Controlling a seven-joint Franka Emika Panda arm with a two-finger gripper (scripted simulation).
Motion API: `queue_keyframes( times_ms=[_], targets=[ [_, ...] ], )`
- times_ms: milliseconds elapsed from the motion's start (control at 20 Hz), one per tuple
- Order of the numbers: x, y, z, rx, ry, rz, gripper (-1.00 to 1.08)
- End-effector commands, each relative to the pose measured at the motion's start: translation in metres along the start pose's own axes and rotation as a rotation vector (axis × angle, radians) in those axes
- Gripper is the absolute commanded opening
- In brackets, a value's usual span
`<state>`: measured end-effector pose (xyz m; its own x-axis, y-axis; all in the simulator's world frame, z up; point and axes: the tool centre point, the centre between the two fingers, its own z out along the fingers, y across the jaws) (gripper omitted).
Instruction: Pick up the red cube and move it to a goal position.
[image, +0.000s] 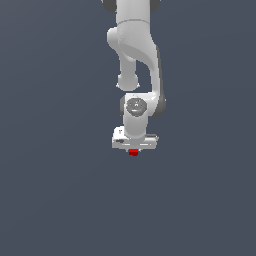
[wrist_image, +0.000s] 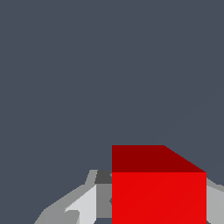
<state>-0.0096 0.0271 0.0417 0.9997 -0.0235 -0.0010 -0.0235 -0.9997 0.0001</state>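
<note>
Where the one arm (image: 134, 45) ends, one hand (image: 133, 150) closed around one red cube (image: 133, 152).

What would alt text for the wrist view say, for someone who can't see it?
A bright red cube with a darker red side face fills the lower part of the wrist view, sitting between the grey fingers of the gripper. Everything else is a plain dark grey-blue background, with no other object visible.
</note>
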Motion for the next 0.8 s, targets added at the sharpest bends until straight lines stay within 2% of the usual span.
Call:
queue_keyframes(
  times_ms=[0, 400, 750],
  targets=[
    [-0.014, -0.006, -0.004, 0.000, 0.001, 0.000, -1.00],
    [-0.045, -0.019, -0.012, 0.000, 0.001, 0.000, -1.00],
    [-0.054, -0.023, -0.014, 0.000, 0.001, 0.000, -1.00]
  ],
)
